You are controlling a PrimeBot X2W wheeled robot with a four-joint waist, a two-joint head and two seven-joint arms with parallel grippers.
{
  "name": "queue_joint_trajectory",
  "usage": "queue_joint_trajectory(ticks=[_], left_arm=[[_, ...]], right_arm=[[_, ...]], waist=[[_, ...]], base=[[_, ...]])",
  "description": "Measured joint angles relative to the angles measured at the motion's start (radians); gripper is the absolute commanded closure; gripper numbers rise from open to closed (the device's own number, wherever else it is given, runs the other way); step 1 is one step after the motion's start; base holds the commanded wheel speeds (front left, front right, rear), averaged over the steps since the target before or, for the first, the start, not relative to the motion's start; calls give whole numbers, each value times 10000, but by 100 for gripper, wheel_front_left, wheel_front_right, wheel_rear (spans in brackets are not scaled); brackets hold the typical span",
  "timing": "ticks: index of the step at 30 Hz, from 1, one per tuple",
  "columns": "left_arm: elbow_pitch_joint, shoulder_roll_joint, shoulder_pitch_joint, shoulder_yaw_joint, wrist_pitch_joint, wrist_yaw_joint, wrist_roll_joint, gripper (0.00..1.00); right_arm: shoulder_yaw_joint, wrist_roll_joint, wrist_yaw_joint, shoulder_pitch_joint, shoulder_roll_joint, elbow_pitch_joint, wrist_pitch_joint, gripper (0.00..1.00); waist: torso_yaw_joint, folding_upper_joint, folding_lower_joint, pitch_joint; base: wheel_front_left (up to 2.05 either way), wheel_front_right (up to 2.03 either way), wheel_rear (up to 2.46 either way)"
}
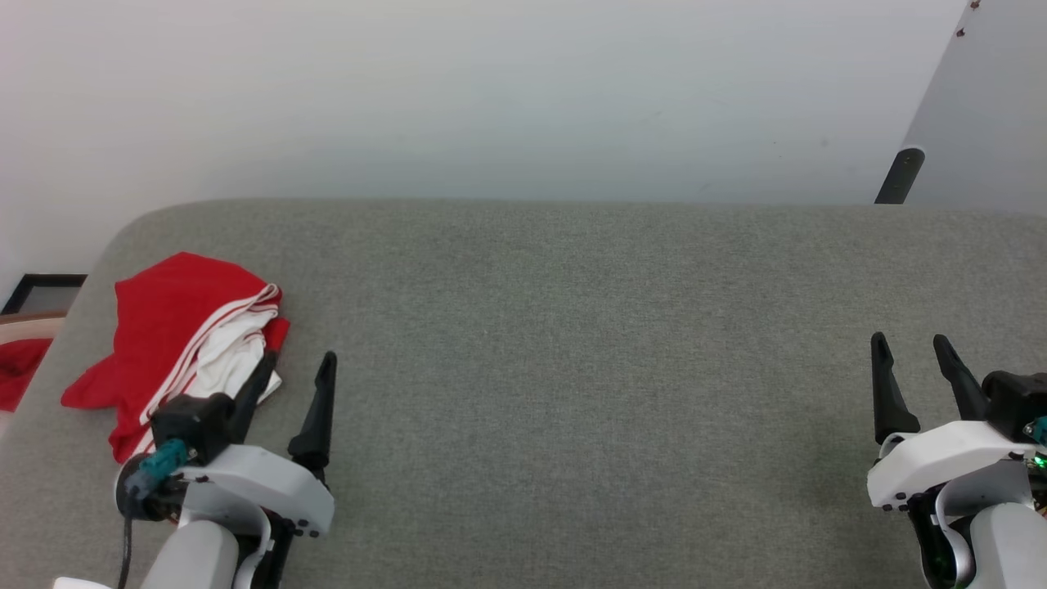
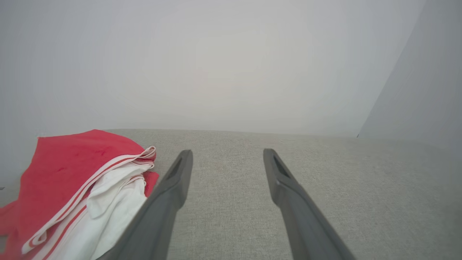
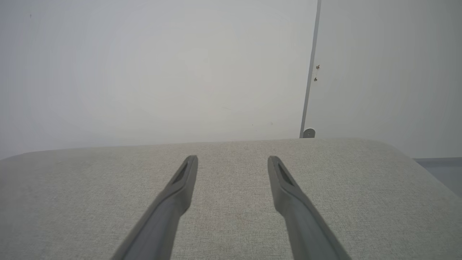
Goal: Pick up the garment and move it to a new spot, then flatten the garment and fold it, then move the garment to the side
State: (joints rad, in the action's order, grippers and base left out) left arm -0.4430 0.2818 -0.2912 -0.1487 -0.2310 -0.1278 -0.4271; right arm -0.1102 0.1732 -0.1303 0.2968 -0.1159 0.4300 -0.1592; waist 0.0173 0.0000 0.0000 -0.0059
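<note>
**Garment and grippers at the left end of the surface.** The garment point(image 1: 176, 323) point(image 2: 68, 173) is lying in a loose, crumpled heap near the left end of a grey fabric-covered surface point(image 1: 572, 368) point(image 2: 361, 198) point(image 3: 72, 198). Its red body is lying uppermost, with a white part and red-white striped trim showing along the edge nearest the robot. No lettering is showing.

The left gripper point(image 1: 296, 364) point(image 2: 227, 155) is sitting just beside the heap, on its right. Its fingers are standing spread apart and are gripping nothing. In the head view its outer finger point(image 1: 253, 388) is overlapping the white part. It is not touching the cloth.

The right gripper point(image 1: 909, 343) point(image 3: 232, 160) is sitting well apart from the garment, near the right end of the surface. Its fingers are likewise parted and holding nothing.

A pale wall point(image 1: 491, 98) is standing behind the surface. A dark post point(image 1: 900, 176) is rising at its far right corner. A separate red cloth point(image 1: 16, 368) is lying beyond the left edge.
</note>
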Motion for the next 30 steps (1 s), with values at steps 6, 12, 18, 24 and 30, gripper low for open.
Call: queue_joint_trajectory(ticks=[6, 12, 18, 24, 30], left_arm=[[-128, 88, -34, -77, -86, -2, 251, 0], [-222, 153, -102, -198, -230, -13, 646, 0], [-284, 207, -162, -316, -303, -13, 828, 0], [-483, 215, -174, -326, -334, -13, 769, 0], [-623, 190, -249, -213, -334, -13, 748, 0]], right_arm=[[-61, -284, 0, -1, -6, 36, -96, 0], [-111, -616, 0, 1, 0, 77, -221, 0], [-128, -796, 0, 3, 2, 94, -303, 0], [-113, -765, 0, 0, -2, 125, -336, 0], [81, -556, 0, 0, 6, 157, -357, 0]], waist=[[18, 0, 0, -33], [59, 0, 0, -85], [105, 0, 0, -86], [319, 0, 0, -79], [752, 0, 0, -69]], base=[[0, 0, 0], [0, 0, 0], [0, 0, 0], [0, 0, 0], [0, 0, 0]])
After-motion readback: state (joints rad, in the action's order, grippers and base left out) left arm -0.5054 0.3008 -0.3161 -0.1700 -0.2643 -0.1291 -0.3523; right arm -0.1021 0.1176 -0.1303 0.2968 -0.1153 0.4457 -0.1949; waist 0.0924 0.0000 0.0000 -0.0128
